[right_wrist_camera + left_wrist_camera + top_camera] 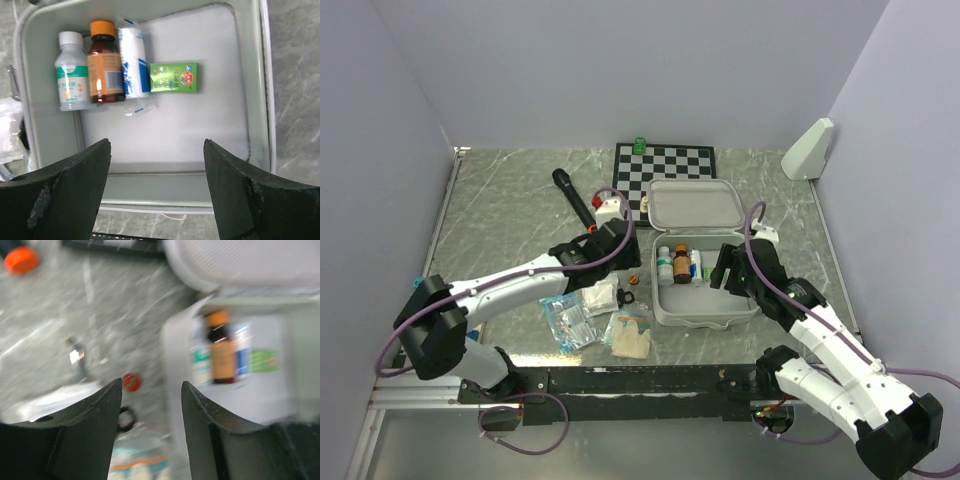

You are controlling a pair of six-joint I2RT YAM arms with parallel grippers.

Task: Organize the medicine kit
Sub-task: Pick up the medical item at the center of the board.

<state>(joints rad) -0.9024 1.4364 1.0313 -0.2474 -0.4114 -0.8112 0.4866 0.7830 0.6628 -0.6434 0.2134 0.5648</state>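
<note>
The medicine kit lies open, with its lid (692, 203) flat at the back and its tray (712, 310) in front. The tray (200, 130) holds a white bottle (70, 70), a brown bottle with an orange cap (104, 62), a white-and-blue roll (132, 57) and a green box (174, 77). My right gripper (725, 268) (157, 142) is open and empty above the tray's near right part. My left gripper (623, 243) (151, 385) is open and empty just left of the kit (175, 355), above the table.
Several plastic packets (570, 318) (630, 335) lie left of the tray, with a small orange piece (633, 279) and a black ring (628, 297). Further back are a chessboard (665, 168), a black pen-like stick (573, 197) and a white wedge (809, 150).
</note>
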